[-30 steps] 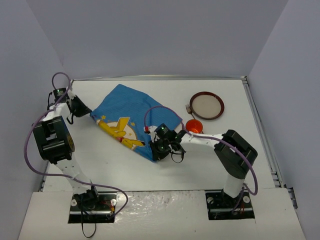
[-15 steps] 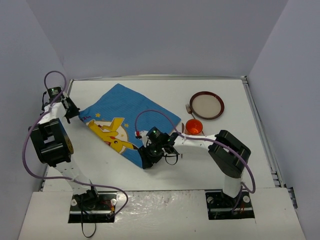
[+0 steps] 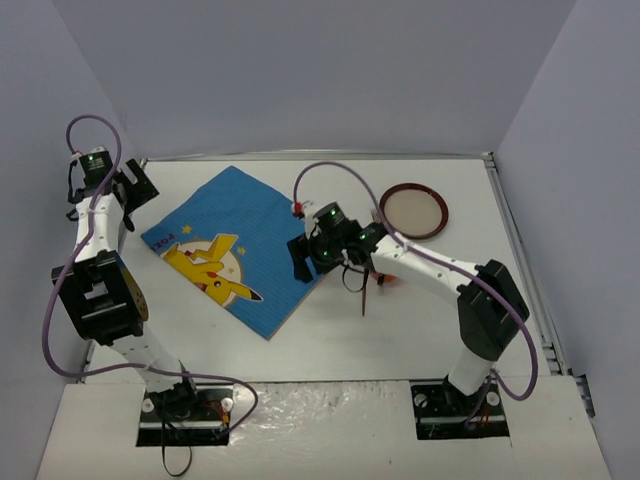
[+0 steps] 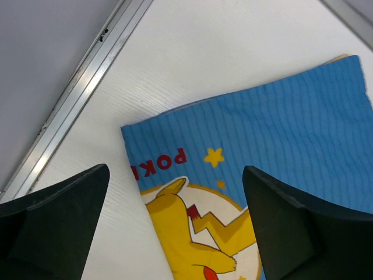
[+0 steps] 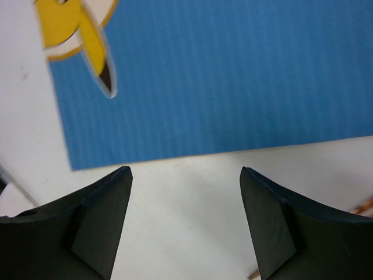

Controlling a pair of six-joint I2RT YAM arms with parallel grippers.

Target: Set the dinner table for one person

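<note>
The blue placemat with a yellow cartoon figure lies flat on the white dinner table, left of centre. My left gripper hovers open over the mat's far-left corner; in the left wrist view the placemat shows between the left gripper's wide-spread fingers, which hold nothing. Also open and empty, my right gripper hangs above the mat's right edge. The right wrist view shows the right gripper over bare table just off the placemat.
A round plate with a dark red rim sits at the back right. An orange cup peeks out from under my right arm. A thin brown utensil lies on the table beside it. The metal rim runs along the left edge.
Both grippers have opened and let go of the placemat, which now lies flat and further left. Both arms have lifted away toward the far side.
</note>
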